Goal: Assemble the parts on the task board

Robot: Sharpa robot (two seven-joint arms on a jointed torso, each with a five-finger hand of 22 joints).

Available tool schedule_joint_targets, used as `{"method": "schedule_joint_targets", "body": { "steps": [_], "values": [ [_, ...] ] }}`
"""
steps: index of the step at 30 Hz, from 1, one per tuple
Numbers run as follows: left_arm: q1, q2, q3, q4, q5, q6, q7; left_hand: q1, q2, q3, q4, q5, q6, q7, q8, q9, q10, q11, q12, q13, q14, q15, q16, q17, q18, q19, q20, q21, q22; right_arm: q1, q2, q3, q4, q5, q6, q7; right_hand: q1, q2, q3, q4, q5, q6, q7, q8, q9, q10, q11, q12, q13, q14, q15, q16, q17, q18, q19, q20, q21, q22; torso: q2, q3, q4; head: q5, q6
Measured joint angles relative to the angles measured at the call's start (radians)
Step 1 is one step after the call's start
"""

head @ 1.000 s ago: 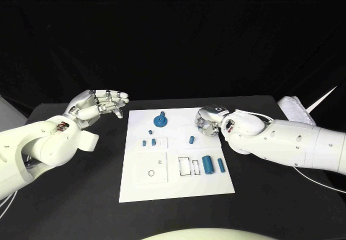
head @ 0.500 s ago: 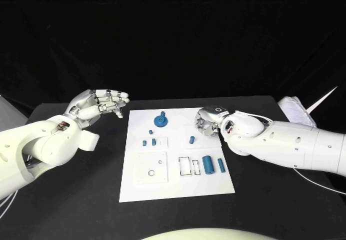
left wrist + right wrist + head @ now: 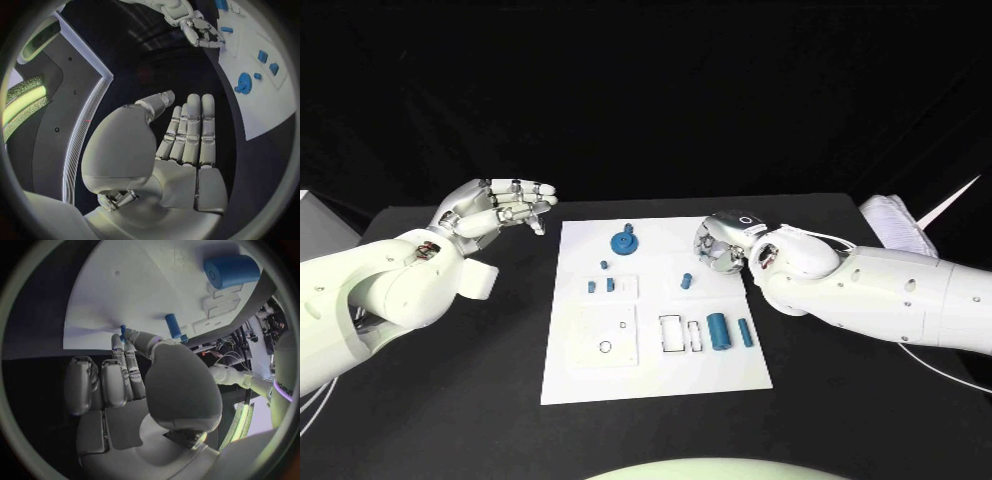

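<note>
Task board (image 3: 656,370) lay mid-table, blue parts on it. Right hand (image 3: 720,243) hovered over board's right edge beside small upright peg (image 3: 687,281); fingers curled, grip undeterminable. Left hand (image 3: 502,207) off board's left, spread, empty. Risk: curled fingers toppling peg.

head camera looks down from above the white board (image 3: 656,310); each wrist camera sits close behind its hand, both catching that board.

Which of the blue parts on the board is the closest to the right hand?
The small upright blue peg, just beside the right hand. The other blue parts lie farther away.
</note>
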Motion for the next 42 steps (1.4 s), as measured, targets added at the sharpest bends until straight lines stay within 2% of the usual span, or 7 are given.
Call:
{"method": "schedule_joint_targets", "body": {
  "steps": [6, 14, 19, 25, 31, 38, 42],
  "values": [
    [0.0, 0.002, 0.0, -0.008, 0.006, 0.0, 0.0, 0.0, 0.0, 0.0, 0.0, 0.0, 0.0, 0.0, 0.0, 0.0, 0.0, 0.0, 0.0, 0.0, 0.0, 0.0, 0.0, 0.0, 0.0, 0.0, 0.0, 0.0, 0.0, 0.016, -0.02, 0.005, 0.033, 0.012, -0.036, 0.009, 0.0, 0.0, 0.001, -0.002, -0.002, 0.0, 0.0, 0.0, 0.001, 0.0, 0.0, -0.004, 0.0, 0.0, 0.0, 0.0, 0.0, 0.0, 0.0, 0.0, 0.0, 0.002, 0.0, 0.0001, 0.0, -0.001, 0.004],
    [0.0, 0.015, 0.0, -0.023, 0.012, 0.003, 0.001, 0.0, 0.0, -0.003, -0.003, 0.0, 0.0, 0.0, 0.0, 0.0, 0.0, 0.0, 0.0, -0.001, 0.0, 0.0, -0.004, -0.001, 0.0, 0.0, 0.0, 0.0, 0.001, 0.031, -0.061, 0.014, 0.115, 0.036, -0.072, 0.02, 0.0, 0.0, 0.003, -0.003, -0.005, 0.0, 0.0, 0.0, 0.002, 0.0, 0.0, -0.008, 0.0, 0.0, 0.0, 0.0, 0.0, 0.0, 0.007, 0.0, 0.004, 0.008, 0.0, -0.0009, 0.0016, 0.02, 0.011],
    [0.0, 0.032, -0.001, -0.037, 0.013, 0.006, 0.001, 0.0, 0.0, -0.003, -0.003, 0.0, 0.0, 0.0, 0.0, 0.0, 0.0, 0.0, 0.0, -0.001, 0.0, 0.0, -0.004, -0.001, 0.0, 0.0, 0.0, 0.0, 0.001, 0.034, -0.059, 0.014, 0.17, 0.056, -0.079, 0.026, 0.003, 0.002, 0.002, -0.003, -0.006, 0.0, 0.0, 0.0, 0.002, 0.0, 0.0, -0.007, 0.001, 0.0, 0.0, 0.0, 0.0, 0.0, 0.007, 0.0, 0.004, 0.008, -0.001, -0.0014, 0.0004, 0.048, 0.015],
    [-0.002, 0.05, -0.001, -0.052, 0.015, 0.011, 0.002, 0.0, 0.0, 0.0, -0.006, 0.0, 0.0, 0.0, 0.0, 0.0, 0.0, 0.0, 0.0, -0.001, 0.0, 0.0, -0.004, -0.001, 0.0, 0.0, 0.0, 0.004, 0.002, 0.029, -0.036, 0.013, 0.231, 0.071, -0.077, 0.037, 0.003, 0.002, 0.002, -0.003, -0.008, 0.0, 0.0, 0.0, 0.003, 0.0, 0.0, -0.006, 0.001, 0.0, 0.0, 0.0, -0.001, 0.0, 0.007, 0.0, 0.004, 0.007, -0.001, -0.0013, 0.0017, 0.096, 0.016],
    [-0.005, 0.072, -0.001, -0.07, 0.015, 0.014, 0.004, 0.004, 0.004, 0.0, -0.006, 0.0, 0.0, 0.0, 0.0, 0.0, 0.0, 0.0, 0.0, -0.002, 0.0, 0.0, -0.004, -0.001, 0.0, 0.0, 0.0, 0.005, 0.002, 0.019, 0.002, 0.005, 0.255, 0.069, -0.069, 0.047, 0.003, 0.002, 0.002, -0.004, -0.01, 0.0, 0.0, 0.0, 0.003, 0.0, 0.0, -0.006, 0.001, 0.0, 0.0, 0.0, -0.001, 0.0, 0.007, 0.0, 0.004, 0.005, -0.003, -0.0028, 0.003, 0.139, 0.016],
    [-0.005, 0.1, -0.001, -0.09, 0.016, 0.018, 0.006, 0.004, 0.004, 0.0, -0.006, 0.0, 0.0, 0.0, 0.0, 0.0, 0.0, 0.0, 0.0, -0.002, 0.0, 0.0, -0.004, -0.002, 0.0, 0.0, 0.0, 0.005, 0.003, -0.005, 0.052, -0.007, 0.257, 0.048, -0.05, 0.051, 0.003, 0.002, 0.004, -0.007, -0.012, 0.0, 0.0, -0.001, 0.003, 0.0, 0.0, -0.007, 0.001, 0.0, 0.0, 0.0, -0.001, 0.0, 0.007, 0.0, 0.004, 0.004, -0.003, -0.0034, 0.003, 0.185, 0.001],
    [-0.005, 0.112, -0.001, -0.098, 0.016, 0.02, 0.006, 0.008, 0.0, 0.0, -0.006, 0.0, 0.0, 0.0, 0.0, 0.0, 0.0, 0.0, 0.0, -0.002, 0.0, 0.0, -0.004, -0.002, 0.0, 0.0, 0.0, 0.005, 0.003, -0.019, 0.074, -0.013, 0.255, 0.031, -0.039, 0.048, 0.003, 0.002, 0.004, -0.007, -0.009, -0.001, 0.0, -0.001, 0.004, 0.0, 0.0, -0.007, 0.001, 0.0, 0.0, 0.0, -0.002, 0.0, 0.007, 0.0, 0.004, 0.004, -0.003, -0.0036, 0.0024, 0.199, -0.012]
  ]
}}
